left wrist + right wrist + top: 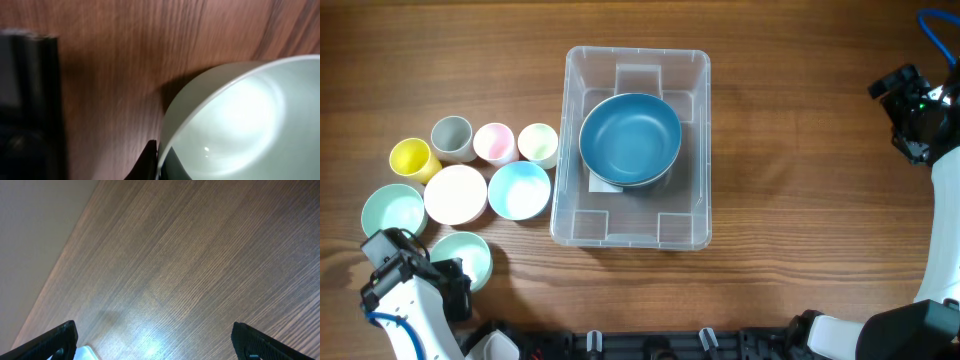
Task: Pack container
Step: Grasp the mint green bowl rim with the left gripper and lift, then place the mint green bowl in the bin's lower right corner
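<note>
One round blue bowl (630, 138) sits in the large clear plastic container (698, 150), eight pastel bowls and cups (455, 194) remain outside; right gripper (154, 335) spread wide, left gripper (430, 270) closed.

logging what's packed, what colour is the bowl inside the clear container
Blue: the bowl sits in the container, clearest in the overhead view.

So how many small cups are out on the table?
4, in a row left of the container: yellow cup, grey cup, pink cup, and pale green cup nearest it. None looks hidden.
</note>
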`<state>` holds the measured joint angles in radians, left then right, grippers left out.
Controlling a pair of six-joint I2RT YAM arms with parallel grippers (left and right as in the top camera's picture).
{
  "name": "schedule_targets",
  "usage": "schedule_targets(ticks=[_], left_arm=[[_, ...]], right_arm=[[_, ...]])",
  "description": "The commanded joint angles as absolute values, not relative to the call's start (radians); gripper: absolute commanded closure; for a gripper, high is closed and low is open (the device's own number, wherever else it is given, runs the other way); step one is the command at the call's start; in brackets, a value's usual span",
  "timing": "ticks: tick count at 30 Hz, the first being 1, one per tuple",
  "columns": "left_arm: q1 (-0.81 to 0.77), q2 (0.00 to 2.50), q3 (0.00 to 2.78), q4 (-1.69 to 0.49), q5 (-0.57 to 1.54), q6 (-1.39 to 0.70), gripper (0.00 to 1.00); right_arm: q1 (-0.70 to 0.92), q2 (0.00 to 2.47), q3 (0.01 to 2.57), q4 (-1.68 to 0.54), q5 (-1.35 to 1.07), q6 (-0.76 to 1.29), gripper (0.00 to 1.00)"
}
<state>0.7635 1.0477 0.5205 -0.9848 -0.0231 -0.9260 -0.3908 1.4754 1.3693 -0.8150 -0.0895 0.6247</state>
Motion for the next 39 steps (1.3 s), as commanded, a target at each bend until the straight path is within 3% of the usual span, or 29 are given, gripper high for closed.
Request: schedule_targets(ticks=[1,7,13,20,24,29,39], left_arm=[[0.769,0.988,0.638,-1.069,0.011,-0.868,0.96],[0.76,0.914,0.89,-1.195,0.036,-0.772,0.96],[0.613,0.905,1.053,-1.066,0.35,-0.532,0.96],[0.1,0.99,1.083,-0.926,0.381,-0.447,0.96],[-0.234,1.118,1.083,-0.879,0.247,-0.444,0.96],[-0.533,1.312,1.083,-0.812,0.033,-0.456,0.96],[-0.597,1.576,1.083,-0.767,0.052,-0.486,0.96]], right_arm=[[-0.39,1.486,1.372,-0.813,-0.097,0.632,0.0],[-0.39,1.486,1.372,-0.813,-0.098,0.632,0.0],[-0.39,1.486,1.372,-0.813,-0.098,0.632,0.0],[-0.39,1.486,1.372,-0.813,-0.098,0.632,0.0],[-0.39,1.486,1.372,-0.813,-0.098,0.632,0.0],[-0.39,1.486,1.372,-0.813,-0.098,0.632,0.0],[-0.39,1.486,1.372,-0.813,-0.098,0.632,0.0]])
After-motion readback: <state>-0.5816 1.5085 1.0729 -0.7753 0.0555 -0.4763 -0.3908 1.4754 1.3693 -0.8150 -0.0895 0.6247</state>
